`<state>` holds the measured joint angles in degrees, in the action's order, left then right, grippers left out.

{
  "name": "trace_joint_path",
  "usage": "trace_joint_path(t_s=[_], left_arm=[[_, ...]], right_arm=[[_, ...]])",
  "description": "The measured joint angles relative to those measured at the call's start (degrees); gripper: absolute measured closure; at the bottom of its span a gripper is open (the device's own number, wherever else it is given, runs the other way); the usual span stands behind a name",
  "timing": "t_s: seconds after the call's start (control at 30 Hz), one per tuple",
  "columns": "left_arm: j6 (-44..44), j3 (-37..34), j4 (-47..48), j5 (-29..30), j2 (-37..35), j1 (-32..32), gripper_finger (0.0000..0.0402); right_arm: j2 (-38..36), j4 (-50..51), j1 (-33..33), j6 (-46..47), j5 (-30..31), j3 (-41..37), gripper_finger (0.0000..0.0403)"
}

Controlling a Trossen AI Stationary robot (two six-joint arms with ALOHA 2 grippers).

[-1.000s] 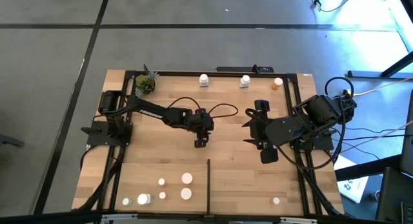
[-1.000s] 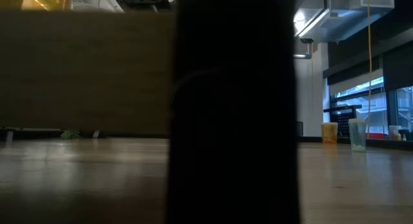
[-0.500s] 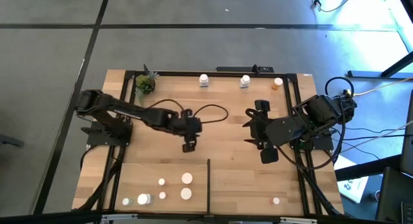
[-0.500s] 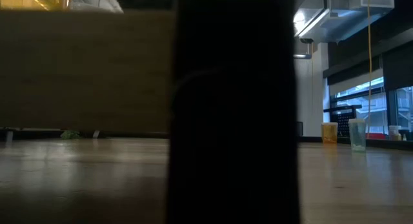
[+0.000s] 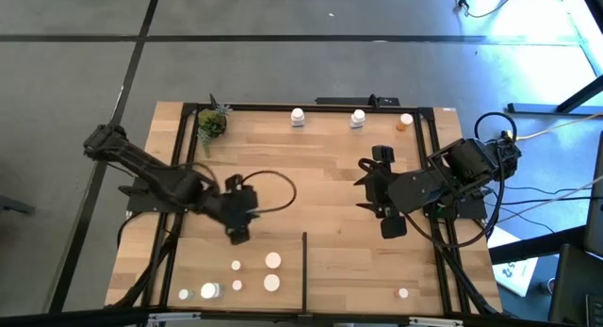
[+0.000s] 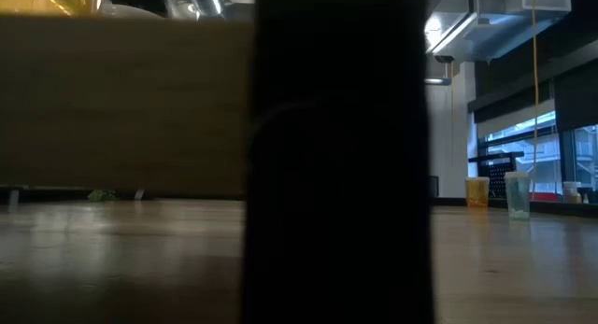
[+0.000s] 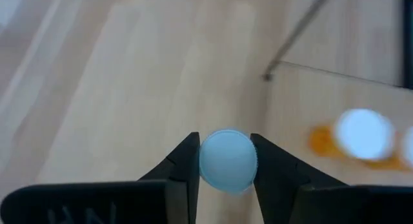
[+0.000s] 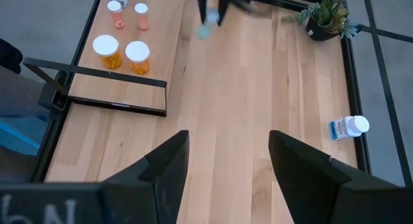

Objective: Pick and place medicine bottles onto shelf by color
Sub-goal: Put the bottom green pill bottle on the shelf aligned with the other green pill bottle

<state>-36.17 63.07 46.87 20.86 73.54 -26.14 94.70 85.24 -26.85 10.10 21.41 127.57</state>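
1. the flat light-wood shelf with black metal bars around it (image 5: 320, 176) is the biggest thing. it is where the bottles get sorted, so it lies wide and flat under both arms.
2. a thin black divider strip (image 5: 304, 270) cuts the near end of the shelf into two parts. i think each part is for its own colour.
3. the dark right arm waits at the right side of the shelf. its right gripper (image 8: 226, 153) hangs with its fingers wide apart and nothing between them.
4. the dark left arm reaches down toward the near left part. its left gripper (image 5: 237, 235) is squeezed onto a small bottle with a round pale cap (image 7: 227, 161). the cap sits snug between both fingers so it will not slip while it is carried.
5. the little green potted plant (image 5: 212, 123) stands in the far left corner. it is not a bottle, so it has no part in the sorting.
6. three bottles wait along the far edge: two white ones standing up (image 5: 298, 116) (image 5: 358, 118) and one orange one (image 5: 405, 122). they are not yet sorted.
7. a group of small white-capped bottles (image 5: 272, 261) stands in the near left part. some show orange bodies in the right wrist view (image 8: 106, 51).
8. one tiny bottle (image 5: 403, 292) stands alone in the near right part, well apart from the others.
9. the held bottle is still high up and just short of the left group, so i think it goes there next.
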Motion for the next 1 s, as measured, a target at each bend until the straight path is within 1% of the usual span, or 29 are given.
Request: trace_joint_path(t_s=[0.03, 0.13, 0.4, 0.5, 0.6, 0.77, 1.0], left_arm=[[-1.39, 0.10, 0.06, 0.21, -0.40, -1.22, 0.0304], [-7.56, -0.02, 5.69, 1.17, -2.14, -5.80, 0.0303], [-19.90, 0.04, 10.97, 2.56, -3.23, -18.11, 0.0302], [-25.03, 0.04, 12.64, 2.56, -3.22, -22.73, 0.0302], [-29.54, 0.04, 13.06, 3.47, -3.22, -27.05, 0.0302], [-37.52, 0.04, 14.36, 3.74, -2.92, -33.98, 0.0302], [-45.64, 0.04, 15.74, 3.91, 0.38, -41.72, 0.0302]], right_arm=[[0.00, -0.08, 0.00, -0.01, 0.00, 0.00, 0.0188], [0.00, -0.23, 0.00, 0.06, 0.00, 0.00, 0.0188], [0.02, -1.33, 0.00, -0.23, -0.09, 0.00, 0.0188], [0.02, -1.43, 0.00, -1.43, -2.01, 0.00, 0.0188], [0.02, -1.43, 0.00, -1.59, -3.31, 0.00, 0.0188], [0.04, -1.52, 0.00, -1.57, -3.39, 0.00, 0.0188], [0.04, -4.59, 0.00, -1.61, -3.08, 0.00, 0.0188]])
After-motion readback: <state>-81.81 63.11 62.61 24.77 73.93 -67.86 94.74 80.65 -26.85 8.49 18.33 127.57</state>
